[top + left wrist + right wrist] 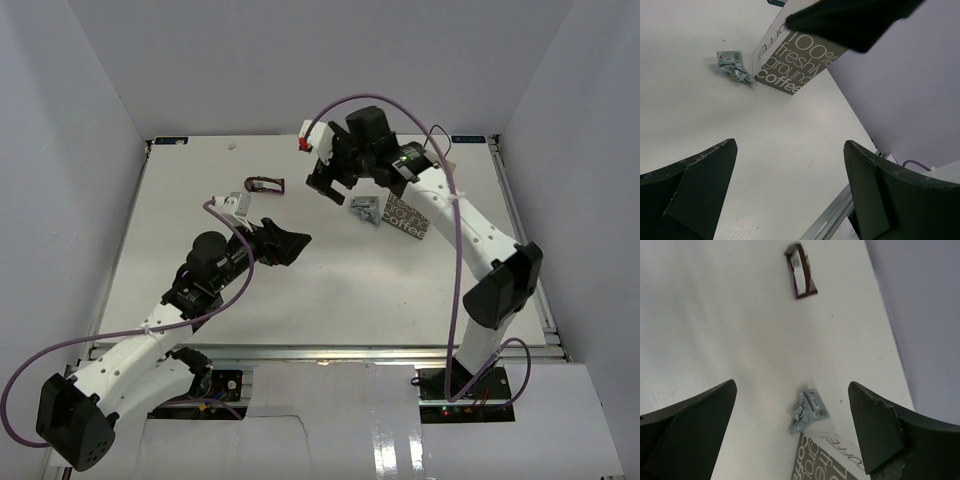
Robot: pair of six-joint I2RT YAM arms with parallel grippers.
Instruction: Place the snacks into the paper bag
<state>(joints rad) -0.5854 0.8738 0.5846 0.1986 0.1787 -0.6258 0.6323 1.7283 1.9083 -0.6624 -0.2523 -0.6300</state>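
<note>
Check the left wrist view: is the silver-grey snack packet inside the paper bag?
No, the silver-grey snack packet lies on the table beside the paper bag.

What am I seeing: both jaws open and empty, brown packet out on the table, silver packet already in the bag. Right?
No. The silver packet is not in the bag; it lies on the table beside it, per the left wrist view. The rest holds: left gripper and right gripper have open, empty jaws, and the brown packet is out on the table.
</note>
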